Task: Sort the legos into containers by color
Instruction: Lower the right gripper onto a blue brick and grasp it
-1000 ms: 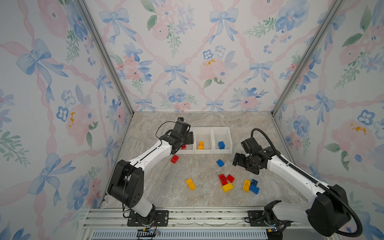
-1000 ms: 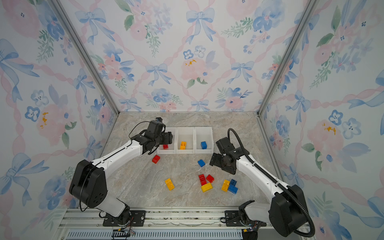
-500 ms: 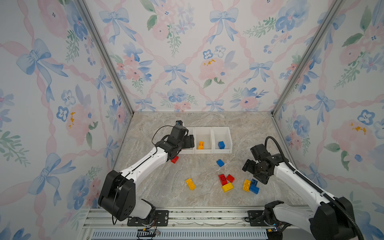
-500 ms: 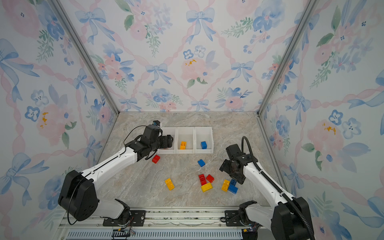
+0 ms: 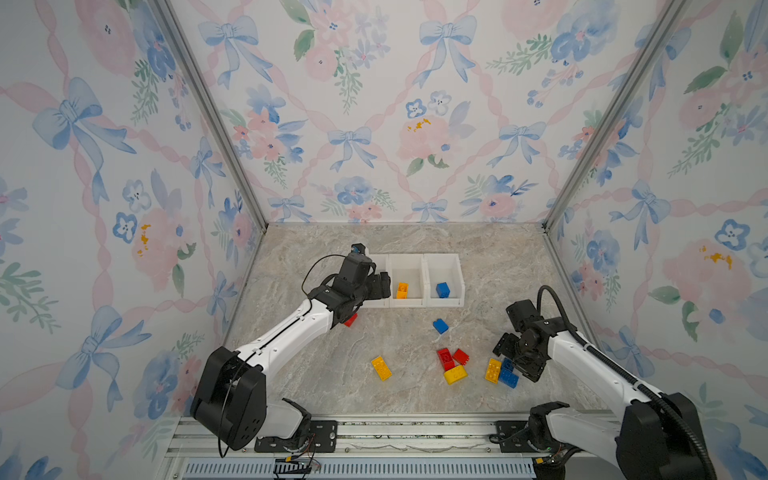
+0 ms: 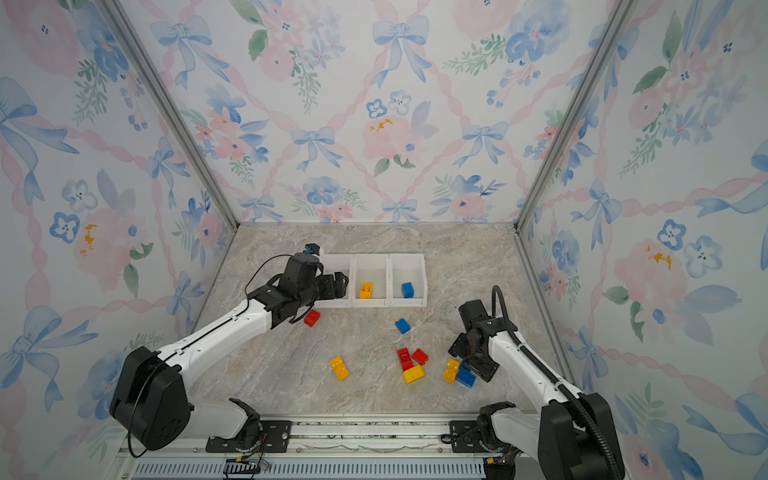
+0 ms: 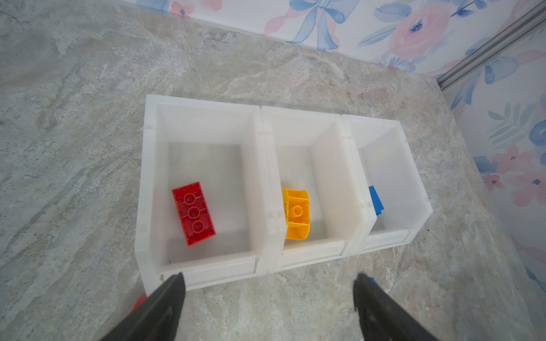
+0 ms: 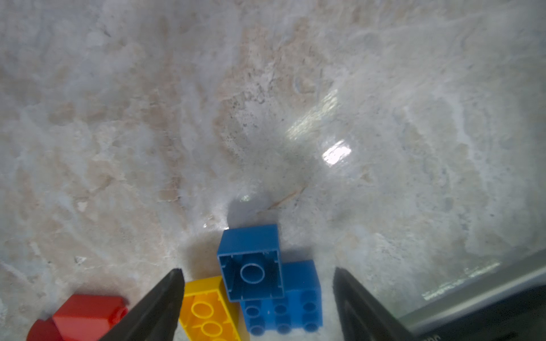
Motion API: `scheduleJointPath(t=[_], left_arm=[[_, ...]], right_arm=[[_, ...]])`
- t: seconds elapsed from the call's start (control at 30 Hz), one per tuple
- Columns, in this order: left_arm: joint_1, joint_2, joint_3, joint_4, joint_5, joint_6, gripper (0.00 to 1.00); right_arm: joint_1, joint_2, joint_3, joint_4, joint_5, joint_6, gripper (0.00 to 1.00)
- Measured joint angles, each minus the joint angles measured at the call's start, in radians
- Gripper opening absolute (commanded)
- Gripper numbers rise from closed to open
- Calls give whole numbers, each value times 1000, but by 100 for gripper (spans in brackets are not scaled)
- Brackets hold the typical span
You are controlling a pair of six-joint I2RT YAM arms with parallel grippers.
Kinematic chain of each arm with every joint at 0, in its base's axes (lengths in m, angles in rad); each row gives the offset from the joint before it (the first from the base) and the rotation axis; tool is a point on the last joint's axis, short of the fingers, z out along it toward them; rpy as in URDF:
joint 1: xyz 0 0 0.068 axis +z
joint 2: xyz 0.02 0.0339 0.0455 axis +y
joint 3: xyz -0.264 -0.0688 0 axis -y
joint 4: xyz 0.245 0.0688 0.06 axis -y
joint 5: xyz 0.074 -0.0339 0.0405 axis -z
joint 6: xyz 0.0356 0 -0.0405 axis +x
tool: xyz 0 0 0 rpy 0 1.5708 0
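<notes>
Bins (image 7: 204, 102) just ahead of the left gripper (image 7: 268, 277), which is wide open and empty, hold 3 legos (image 7: 193, 214); 9 lie loose. The right gripper (image 8: 257, 271), open, straddles a blue lego (image 8: 251, 240) without gripping it.

three joined containers (image 5: 406, 261) stand in a row behind legos (image 5: 440, 326) scattered on the table (image 5: 328, 376).

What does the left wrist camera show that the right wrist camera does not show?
Only the left wrist view: the three containers, holding a red lego, a yellow lego and a blue lego, one each. Only the right wrist view: a blue brick showing its hollow underside, a studded blue brick, a yellow brick, a red brick. Both: the marble table and an open claw: the left claw, the right claw.
</notes>
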Motion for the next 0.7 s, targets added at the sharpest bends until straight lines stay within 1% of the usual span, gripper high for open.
scheduleJointPath(t=[0.2,0.5,0.7], left_arm=[[0,-6,-5,5,0,0,92],[0,-7,-5,6,0,0,93],[0,-7,-5,6,0,0,93]], right_arm=[[-3,11,-11,37,2,-3,70],[-5,36,-40,70,3,-4,60],[-5,43,-49,88,3,-5,50]])
